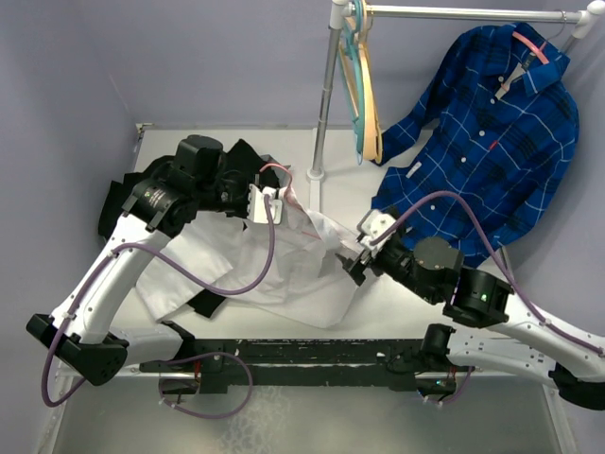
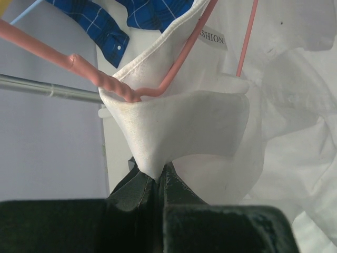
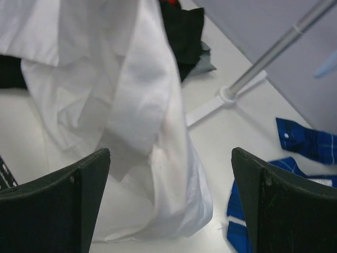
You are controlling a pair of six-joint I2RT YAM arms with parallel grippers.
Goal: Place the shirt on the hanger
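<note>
Left gripper: fingers pressed together, pinching a fold of the white shirt at the collar. The fabric fans upward from the pinch.

Just above the pinch, the twisted neck of the pink hanger sits at the collar edge. One hanger arm runs up inside the neck opening, past the label. A second pink arm shows further right, against the shirt body. The hook stem leads away up and to the left. Beyond the collar: the metal rack pole and a blue plaid shirt.

Right gripper: fingers spread wide, gripping nothing. A hanging fold of the shirt drops between them, just ahead of the tips; contact cannot be told. Past that fold there is a black garment up and ahead. The rack's foot is ahead to the right on the table, with plaid fabric at the far right.

Top view: the collar is lifted at the left gripper and the rest of the shirt is draped down onto the table toward the right gripper, which is at its right edge. Teal and tan hangers hang on the rack behind both grippers.
</note>
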